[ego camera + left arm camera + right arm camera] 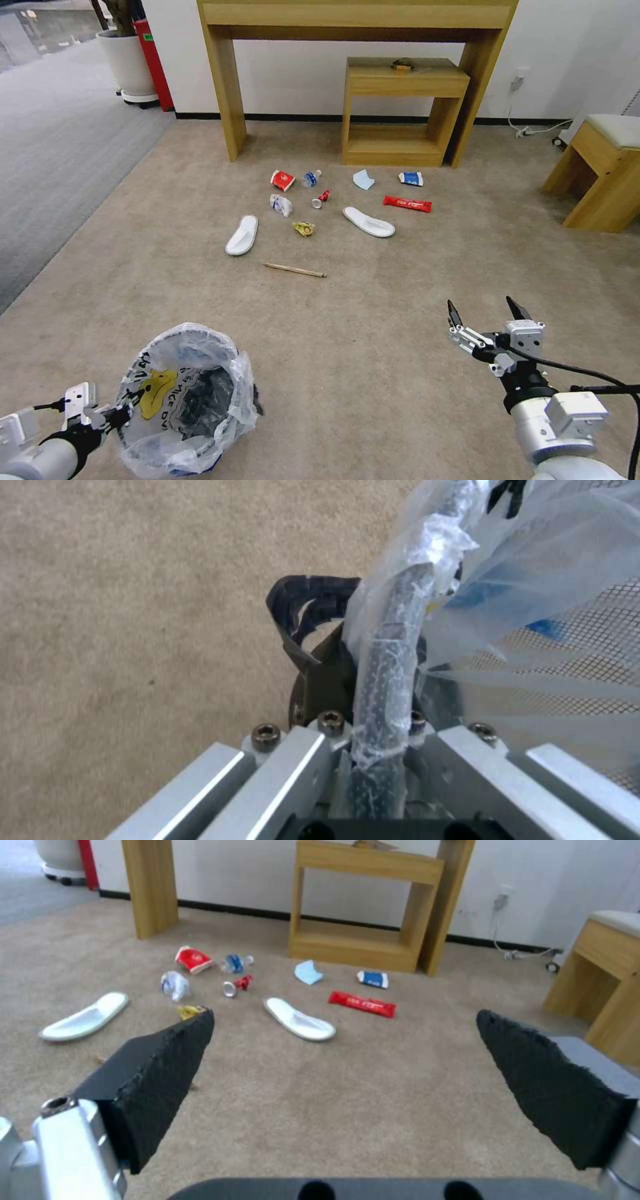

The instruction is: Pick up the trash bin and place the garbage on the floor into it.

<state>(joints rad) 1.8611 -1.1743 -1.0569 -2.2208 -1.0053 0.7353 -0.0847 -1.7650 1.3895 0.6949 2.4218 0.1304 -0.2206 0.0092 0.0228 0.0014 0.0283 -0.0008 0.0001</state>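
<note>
Trash bin (pixel 187 400) in left tool (pixel 110 419), litter (pixel 320 200) ahead.

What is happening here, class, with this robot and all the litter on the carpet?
The left gripper is shut on the rim of the trash bin, holding it at the robot's left. The right gripper hangs open and empty above the floor. The garbage lies scattered ahead: two slippers, a stick, wrappers, a cup. None of it is in reach yet.

Trash bin (pixel 187 400) near-left (held off carpet), garbage (pixel 320 200) scattered ahead, before shelf (pixel 400 113)
</note>
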